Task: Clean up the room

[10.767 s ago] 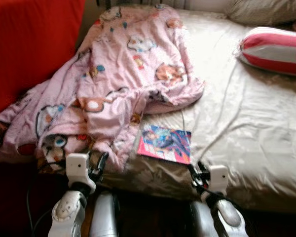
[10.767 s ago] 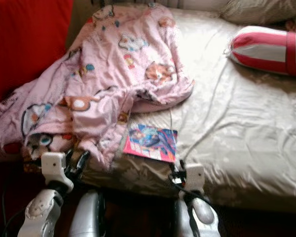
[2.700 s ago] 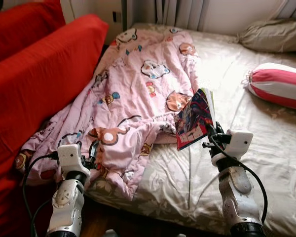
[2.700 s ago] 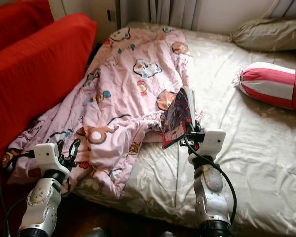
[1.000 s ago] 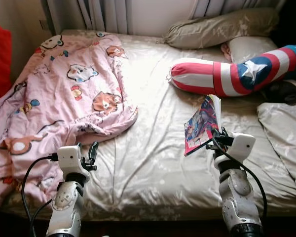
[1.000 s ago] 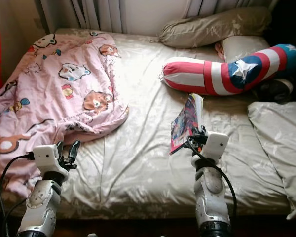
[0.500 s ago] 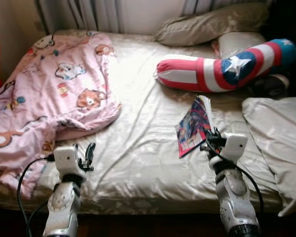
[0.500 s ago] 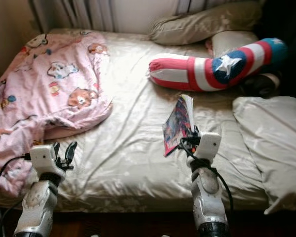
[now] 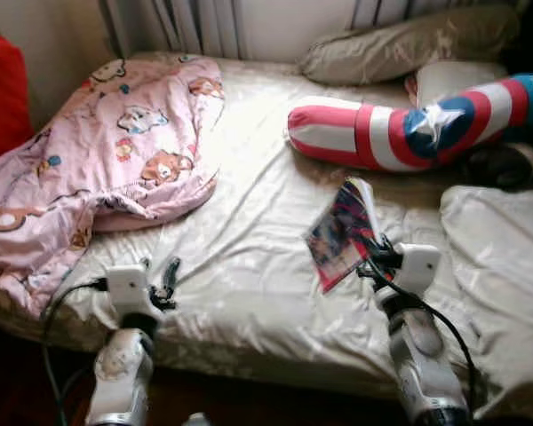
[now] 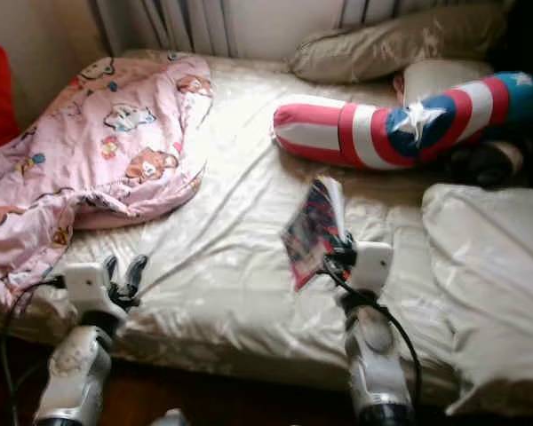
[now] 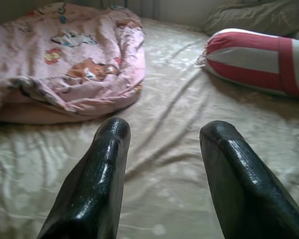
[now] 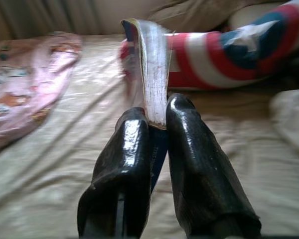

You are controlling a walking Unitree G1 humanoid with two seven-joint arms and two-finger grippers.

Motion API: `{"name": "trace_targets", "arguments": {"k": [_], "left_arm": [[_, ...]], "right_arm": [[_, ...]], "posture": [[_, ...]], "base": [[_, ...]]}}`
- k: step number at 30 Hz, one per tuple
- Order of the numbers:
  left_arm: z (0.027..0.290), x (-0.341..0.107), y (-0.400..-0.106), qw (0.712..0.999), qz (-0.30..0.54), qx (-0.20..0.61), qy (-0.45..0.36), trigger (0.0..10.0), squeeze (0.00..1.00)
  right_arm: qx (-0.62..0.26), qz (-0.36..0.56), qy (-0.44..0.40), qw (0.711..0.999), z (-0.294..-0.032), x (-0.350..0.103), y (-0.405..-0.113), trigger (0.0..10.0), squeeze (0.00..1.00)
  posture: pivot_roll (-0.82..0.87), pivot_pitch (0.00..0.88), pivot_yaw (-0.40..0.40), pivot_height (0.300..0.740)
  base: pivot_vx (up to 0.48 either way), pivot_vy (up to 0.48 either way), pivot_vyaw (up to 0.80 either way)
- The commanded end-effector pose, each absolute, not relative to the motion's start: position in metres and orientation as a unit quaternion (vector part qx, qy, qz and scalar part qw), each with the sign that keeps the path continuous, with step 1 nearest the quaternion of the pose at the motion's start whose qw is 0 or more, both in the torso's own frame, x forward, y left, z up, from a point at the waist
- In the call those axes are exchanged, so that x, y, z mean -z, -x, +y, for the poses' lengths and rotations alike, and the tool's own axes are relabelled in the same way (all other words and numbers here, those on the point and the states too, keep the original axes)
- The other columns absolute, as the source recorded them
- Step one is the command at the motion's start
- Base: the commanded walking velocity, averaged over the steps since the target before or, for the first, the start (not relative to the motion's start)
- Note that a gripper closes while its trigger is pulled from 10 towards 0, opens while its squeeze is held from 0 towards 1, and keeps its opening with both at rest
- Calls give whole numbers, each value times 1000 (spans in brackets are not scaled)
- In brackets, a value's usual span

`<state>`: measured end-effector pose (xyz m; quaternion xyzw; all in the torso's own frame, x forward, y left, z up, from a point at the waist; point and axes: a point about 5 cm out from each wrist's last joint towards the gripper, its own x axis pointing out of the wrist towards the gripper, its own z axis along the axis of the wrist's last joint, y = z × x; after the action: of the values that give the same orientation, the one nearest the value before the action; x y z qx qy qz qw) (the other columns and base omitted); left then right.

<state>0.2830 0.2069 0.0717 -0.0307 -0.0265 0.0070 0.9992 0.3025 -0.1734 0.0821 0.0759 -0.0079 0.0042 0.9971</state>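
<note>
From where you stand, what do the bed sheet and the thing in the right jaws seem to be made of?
Bed sheet: probably satin-like woven fabric, with a beige sheen and soft creases. Book, clamped in the right gripper: paper pages, seen as a pale stacked edge, with a glossy printed cover.

So the bed (image 9: 249, 266) sits right ahead, with the blanket (image 9: 98, 169) bunched on it at 10 o'clock. The long bolster cushion (image 9: 400, 129) lies at 1 o'clock, pillows (image 9: 400, 49) behind it. Another pillow (image 9: 502, 257) is at 3 o'clock, and the book (image 9: 342, 232) stands between it and the blanket.
</note>
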Motion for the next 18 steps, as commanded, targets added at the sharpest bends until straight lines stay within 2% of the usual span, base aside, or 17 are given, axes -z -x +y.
{"name": "trace_targets", "arguments": {"k": [1, 18], "left_arm": [[212, -73, -282, 999, -25, -8, 19, 10000, 0], [215, -73, -281, 999, -24, -13, 27, 10000, 0]], "right_arm": [[-14, -38, -82, 996, -168, -94, -307, 10000, 0], [-11, -29, -90, 995, -166, -90, -306, 10000, 0]], "posture": [[86, 144, -69, 740], [86, 166, -74, 740]], "base": [[0, -319, 0], [0, 0, 0]]}}
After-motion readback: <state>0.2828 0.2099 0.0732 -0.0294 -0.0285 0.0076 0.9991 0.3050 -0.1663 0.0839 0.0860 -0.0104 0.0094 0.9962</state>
